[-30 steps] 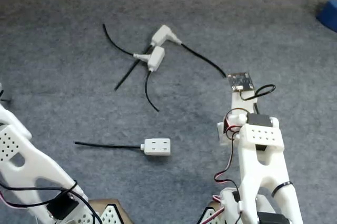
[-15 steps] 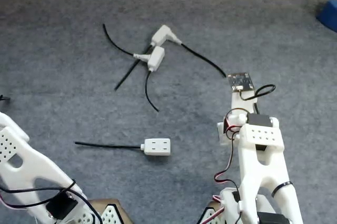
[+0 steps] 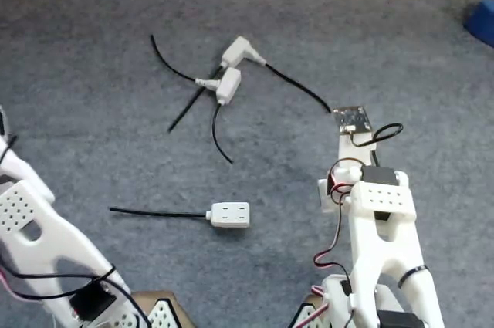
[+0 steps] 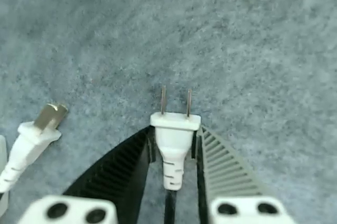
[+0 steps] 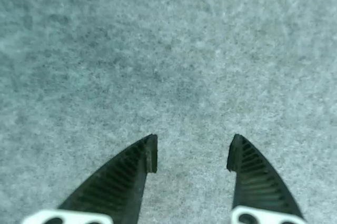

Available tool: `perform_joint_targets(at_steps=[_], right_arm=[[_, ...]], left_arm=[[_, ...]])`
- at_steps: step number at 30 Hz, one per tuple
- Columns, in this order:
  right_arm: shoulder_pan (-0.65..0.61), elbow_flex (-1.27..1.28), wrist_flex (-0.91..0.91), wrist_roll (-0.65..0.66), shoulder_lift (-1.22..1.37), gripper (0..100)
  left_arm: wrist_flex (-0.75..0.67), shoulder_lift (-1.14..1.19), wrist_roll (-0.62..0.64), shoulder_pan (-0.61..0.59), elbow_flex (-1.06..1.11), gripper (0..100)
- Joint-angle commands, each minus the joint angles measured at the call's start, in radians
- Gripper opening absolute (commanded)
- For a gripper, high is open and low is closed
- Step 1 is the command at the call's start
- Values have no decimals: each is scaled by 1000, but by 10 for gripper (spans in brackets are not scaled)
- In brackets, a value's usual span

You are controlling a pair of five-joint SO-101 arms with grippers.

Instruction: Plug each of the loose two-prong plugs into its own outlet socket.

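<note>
At six o'clock on grey carpet [image 3: 93, 112], a white outlet socket [image 3: 230, 214] lies unfilled — left gripper [image 4: 174, 144] pinches a white two-prong plug [image 4: 174, 124], right gripper [image 5: 190, 154] spread, empty.

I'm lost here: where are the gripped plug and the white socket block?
gripped plug [image 4: 174, 134]: left wrist view, on its white body.
socket block [image 3: 231, 214]: high view, on its top face.

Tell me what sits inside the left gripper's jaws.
A white two-prong plug is clamped in the left gripper, prongs pointing out over the grey carpet. Its black cord runs back between the fingers; the gripper hides where it leads.
</note>
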Motion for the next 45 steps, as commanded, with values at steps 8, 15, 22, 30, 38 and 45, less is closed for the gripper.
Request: perform_joint_targets(at_steps=[8,15,22,30,38,45], right_arm=[[-19,2,-12,8,-19,221],[-51,27,-13,8,-19,221],[-44,24,-13,8,-19,221],[102,8,-28,0,-24,221],[314,10,-70,-12,-18,221],[397,7,-71,0,-18,221]], left_arm=[[17,12,-20,21,-12,50],[439,8,-9,282,-349,46],[431,-308,51,645,-102,46],[425,-624,14,1201,265,46],[423,-641,-60,1564,358,47],[423,-642,-117,1692,441,47]])
